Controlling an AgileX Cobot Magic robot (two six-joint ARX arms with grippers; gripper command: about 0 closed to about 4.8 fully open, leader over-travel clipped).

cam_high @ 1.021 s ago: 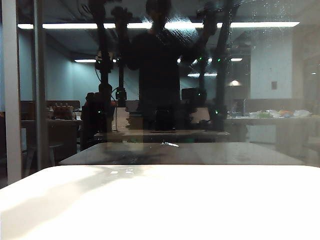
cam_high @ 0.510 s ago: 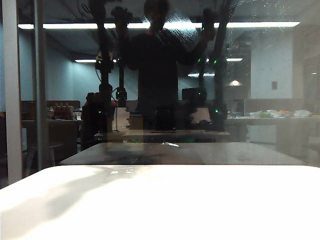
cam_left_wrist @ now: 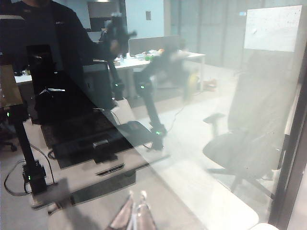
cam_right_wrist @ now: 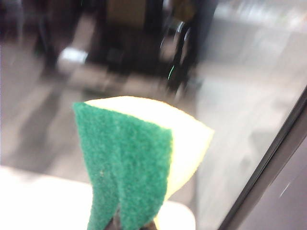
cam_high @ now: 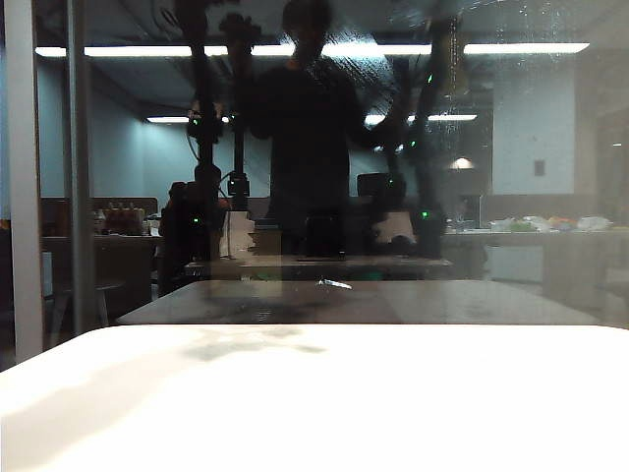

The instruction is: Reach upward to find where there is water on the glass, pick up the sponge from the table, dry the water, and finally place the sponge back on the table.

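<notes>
A dark office chair (cam_left_wrist: 240,143) stands at the right of the left wrist view; a whiteboard (cam_left_wrist: 274,26) hangs at upper right.

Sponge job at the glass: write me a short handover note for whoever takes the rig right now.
Right pincer: shut on the sponge, folded, green side to the wrist camera, held up near the glass.
Left pincer: tips together, holding nothing, facing the pane.
Table: no sponge on it.
Water: droplets and hazy streaks remain high on the glass.
Done: sponge picked up.
Left: dry the water, put the sponge back on the table.
</notes>
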